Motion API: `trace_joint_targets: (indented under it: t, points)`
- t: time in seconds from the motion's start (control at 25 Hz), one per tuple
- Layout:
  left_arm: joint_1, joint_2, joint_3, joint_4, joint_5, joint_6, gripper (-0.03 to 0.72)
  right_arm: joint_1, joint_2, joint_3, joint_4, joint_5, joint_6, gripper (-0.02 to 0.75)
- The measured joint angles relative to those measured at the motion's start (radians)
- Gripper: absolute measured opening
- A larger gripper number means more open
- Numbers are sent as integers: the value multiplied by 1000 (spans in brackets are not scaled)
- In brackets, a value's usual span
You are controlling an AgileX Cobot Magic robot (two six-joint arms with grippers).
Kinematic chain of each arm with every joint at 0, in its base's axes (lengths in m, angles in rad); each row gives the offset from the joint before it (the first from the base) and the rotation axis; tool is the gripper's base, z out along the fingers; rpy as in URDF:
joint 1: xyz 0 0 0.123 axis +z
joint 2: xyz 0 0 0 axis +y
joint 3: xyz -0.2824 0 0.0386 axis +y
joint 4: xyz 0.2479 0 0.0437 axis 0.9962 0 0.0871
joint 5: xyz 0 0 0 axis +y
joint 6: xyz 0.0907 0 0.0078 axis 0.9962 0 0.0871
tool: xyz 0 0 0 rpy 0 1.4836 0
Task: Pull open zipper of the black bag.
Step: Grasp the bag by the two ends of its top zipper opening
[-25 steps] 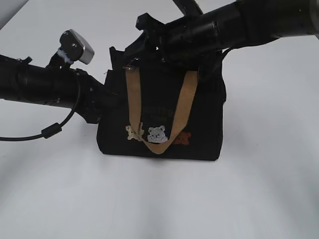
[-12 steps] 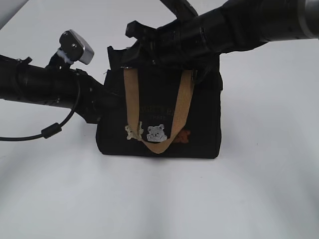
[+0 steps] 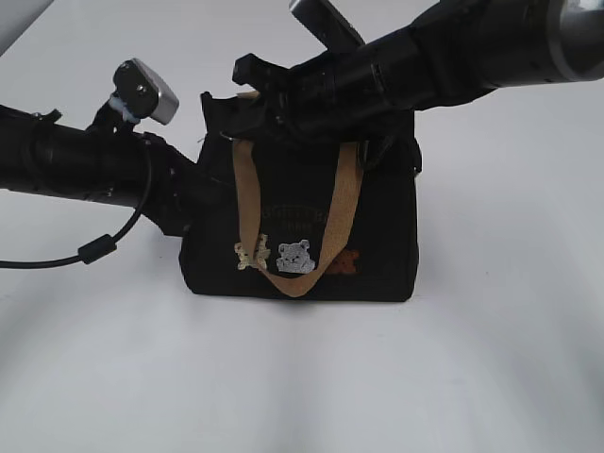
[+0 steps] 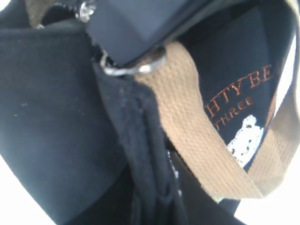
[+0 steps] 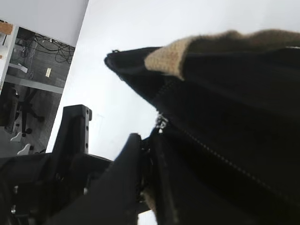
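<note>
While two arms flank, one black bag, three patches.

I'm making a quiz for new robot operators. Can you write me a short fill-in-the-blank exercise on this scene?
1. The black bag stands on a ____ table.
2. The handle strap on its front is ____ in colour.
3. The right gripper is at the bag's ____ edge, by the zipper.

Answers: white; tan; top

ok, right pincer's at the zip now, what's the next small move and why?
Probably pull the small silver zipper pull along the black fabric bag's top edge: the right pincer looks pinched at it, the teeth behind look closed, and the left pincer braces the bag's side.
</note>
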Motion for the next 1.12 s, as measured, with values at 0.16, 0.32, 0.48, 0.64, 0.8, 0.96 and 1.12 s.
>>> trace_joint_targets:
  t: [0.16,0.32,0.48,0.64,0.8,0.96,1.12]
  points:
    - [0,0,0,2,0,0,62,0,1,0,2,8,9,36]
    - [-1,0,0,4,4,0,62,-20,-5,0,2,50,16,35]
    - [-1,0,0,2,17,0,61,-73,-39,4,-8,129,21,21]
    - [-1,0,0,-7,16,0,61,-162,-74,5,-37,241,23,-1]
    - [-1,0,0,-10,16,0,61,-239,-85,5,-94,343,33,-1]
    - [-1,0,0,-10,13,0,61,-316,-128,5,-252,412,80,-1]
    - [-3,0,0,-11,11,0,61,-385,-199,6,-432,442,171,-1]
